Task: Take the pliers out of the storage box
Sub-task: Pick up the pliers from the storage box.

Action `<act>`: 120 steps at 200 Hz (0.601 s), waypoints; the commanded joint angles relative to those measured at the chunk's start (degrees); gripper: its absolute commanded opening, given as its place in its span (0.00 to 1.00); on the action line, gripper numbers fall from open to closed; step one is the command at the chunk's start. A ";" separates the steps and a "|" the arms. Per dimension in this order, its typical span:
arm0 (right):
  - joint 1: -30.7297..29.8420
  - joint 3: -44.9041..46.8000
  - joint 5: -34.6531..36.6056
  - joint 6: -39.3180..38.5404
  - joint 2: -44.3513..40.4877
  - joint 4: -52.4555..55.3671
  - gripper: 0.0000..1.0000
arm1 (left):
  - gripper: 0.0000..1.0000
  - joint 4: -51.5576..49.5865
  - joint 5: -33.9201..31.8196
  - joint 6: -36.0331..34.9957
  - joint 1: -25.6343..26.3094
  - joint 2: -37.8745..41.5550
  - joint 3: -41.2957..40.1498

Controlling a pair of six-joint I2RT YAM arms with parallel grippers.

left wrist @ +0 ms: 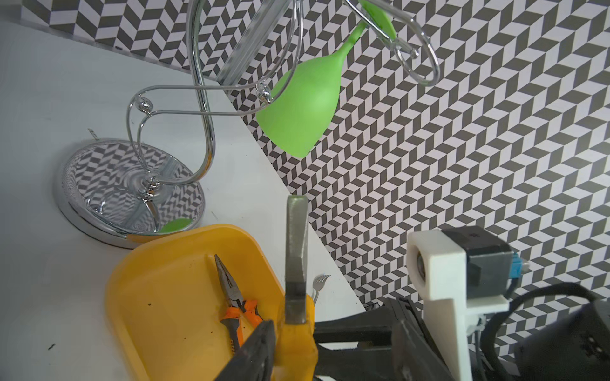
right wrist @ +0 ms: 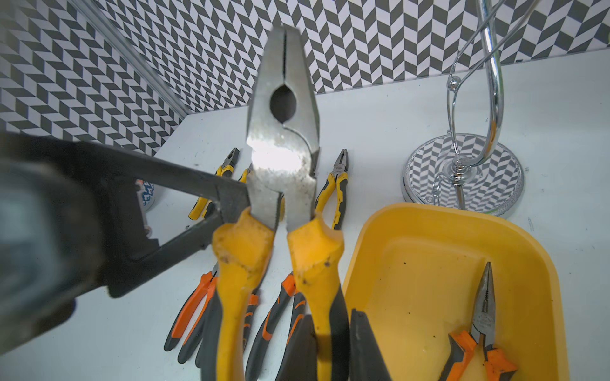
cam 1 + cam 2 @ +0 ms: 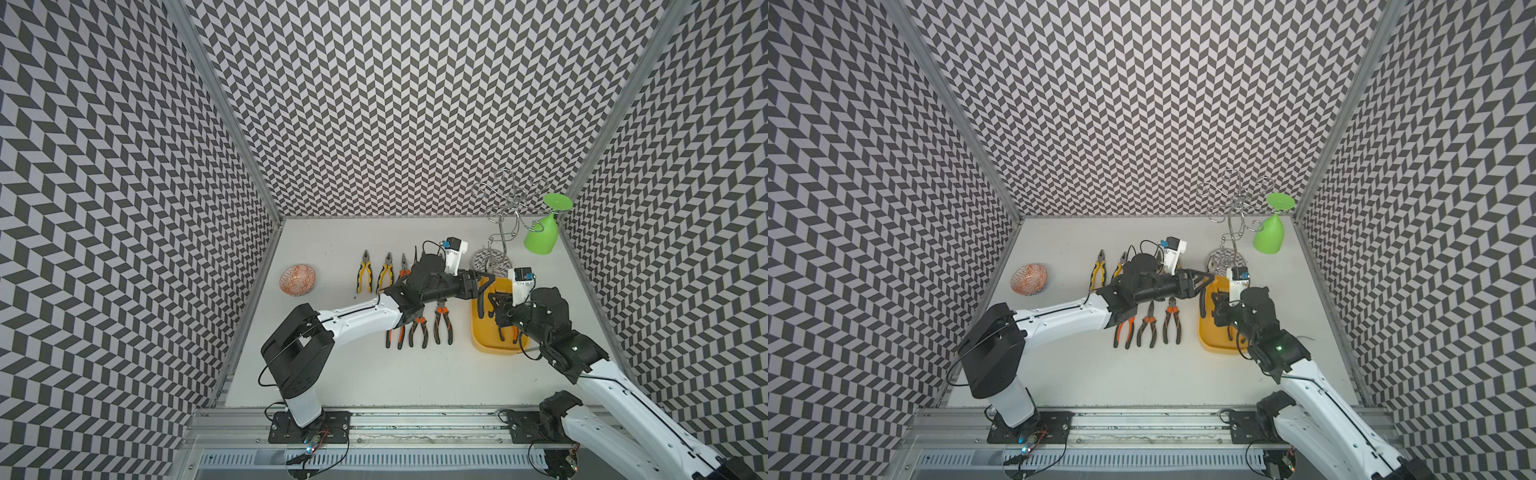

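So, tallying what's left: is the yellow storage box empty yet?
Not empty: one orange-handled needle-nose pliers lies inside the storage box, visible in both wrist views. The right claw grips yellow-handled pliers.

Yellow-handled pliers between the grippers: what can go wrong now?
The right gripper seems to pinch only one handle of the yellow-handled pliers; released before the left gripper clamps, they could drop onto the needle-nose pliers in the storage box. The chrome glass rack stands right by the box; a wide swing could hit it.
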State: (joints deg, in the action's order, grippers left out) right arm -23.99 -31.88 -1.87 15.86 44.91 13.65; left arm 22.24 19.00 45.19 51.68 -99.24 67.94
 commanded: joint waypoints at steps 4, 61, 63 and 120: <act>-0.39 -2.61 -0.37 -0.47 -1.29 -7.56 0.00 | 0.53 -1.50 1.86 0.34 0.49 -1.28 1.97; -0.40 -2.58 -0.90 -1.57 -1.00 -7.67 0.00 | 0.51 -2.90 3.50 0.60 0.88 -3.92 4.71; -0.41 -2.58 -0.87 -1.61 -1.04 -7.67 0.00 | 0.50 -2.90 3.56 0.60 0.92 -3.98 4.78; -0.36 -2.74 -1.38 -2.82 -1.37 -7.67 0.00 | 0.24 -2.32 4.42 0.84 0.88 -5.00 5.27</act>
State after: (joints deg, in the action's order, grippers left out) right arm -23.99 -32.21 -2.35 14.26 44.91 13.08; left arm 18.57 21.10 46.26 51.94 -103.28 71.09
